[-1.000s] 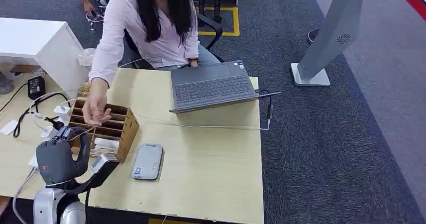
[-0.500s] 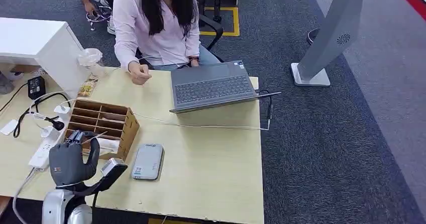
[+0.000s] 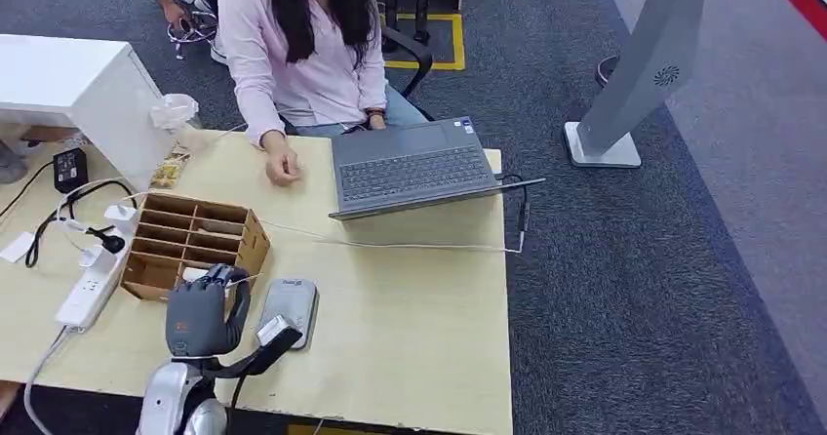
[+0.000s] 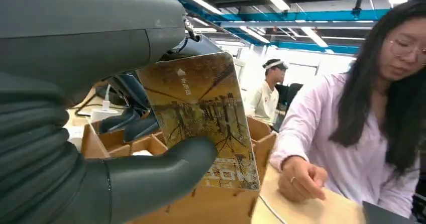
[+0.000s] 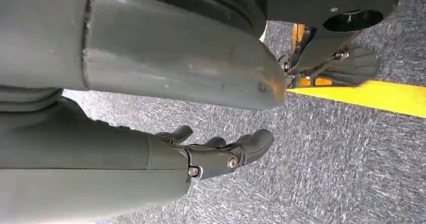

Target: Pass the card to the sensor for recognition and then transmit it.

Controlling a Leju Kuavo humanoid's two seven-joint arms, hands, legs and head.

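One card is the thing that matters here, and the left hand holds it upright, pinched between the thick thumb and the darker fingers. In the left wrist view the card shows a brown printed picture with some small white signs at one corner. The thumb presses on the lower part of its face, and most of the card stands free above the grip.

From the head view, the left hand is over the front part of the bench, just beside the grey flat sensor and in front of the wooden box with compartments. A thin edge of the card can be seen at the fingers there. I cannot tell if the card touches the sensor already; it looks a little apart.

The right hand hangs over the grey carpet with its fingers loosely curled and nothing in them.

I judge the card to be light, thin and rather stiff, with a smooth surface that may slip between the pads. It is best to hold it near one short edge, so the broad face stays free to lie flat over the sensor. Too hard a squeeze could bend it.

A person in a pink shirt sits behind the bench at a laptop, with one hand resting on the bench near it.
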